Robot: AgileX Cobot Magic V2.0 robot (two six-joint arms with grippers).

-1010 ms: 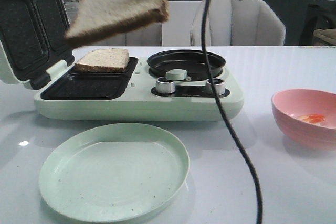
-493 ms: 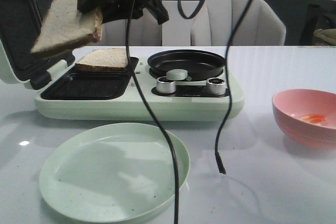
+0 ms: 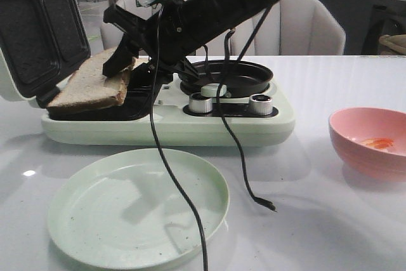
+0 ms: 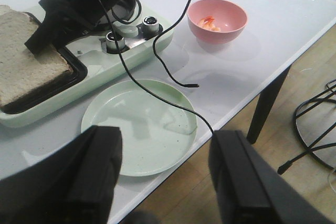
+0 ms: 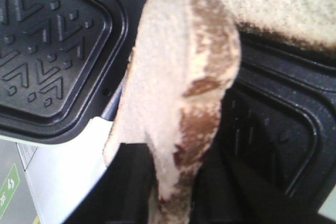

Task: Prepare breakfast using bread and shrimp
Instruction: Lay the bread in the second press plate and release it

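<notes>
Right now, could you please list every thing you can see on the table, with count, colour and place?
bread: two slices, beige with brown crust; one held tilted over the sandwich maker's front tray, one on the tray behind it
sandwich maker: one, pale green, lid open, table's far left
plate: one, pale green, in front of the maker
bowl: one, pink, right side
shrimp: orange, in the bowl
right gripper: black, shut on bread
left gripper: black, open, above the plate's near edge

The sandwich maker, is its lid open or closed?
Open. The sandwich maker has its lid standing up, showing the dark plates.
</notes>
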